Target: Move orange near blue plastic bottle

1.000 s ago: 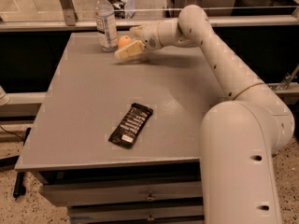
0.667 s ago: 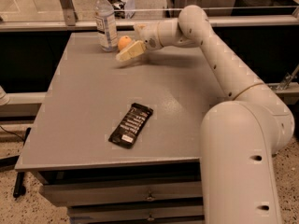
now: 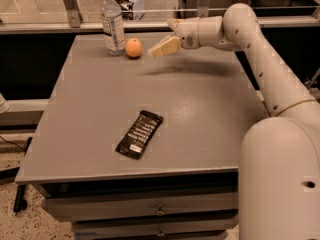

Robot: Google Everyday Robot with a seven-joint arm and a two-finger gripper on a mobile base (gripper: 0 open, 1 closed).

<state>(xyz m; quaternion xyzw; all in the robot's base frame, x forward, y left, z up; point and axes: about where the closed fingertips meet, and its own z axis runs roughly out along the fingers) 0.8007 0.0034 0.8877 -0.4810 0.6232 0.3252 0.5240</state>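
Small round orange fruit (image 3: pixel 133 48) sits beside the tall clear blue-labelled plastic bottle (image 3: pixel 113 26).
Smooth and bright, just beyond the gripper (image 3: pixel 161 39) tips; jaws spread, empty.

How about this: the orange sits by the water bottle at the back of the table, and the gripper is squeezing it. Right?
Not quite. The camera view shows the gripper apart from the orange, hovering beside it, not squeezing it. The orange does sit by the water bottle at the back of the table.
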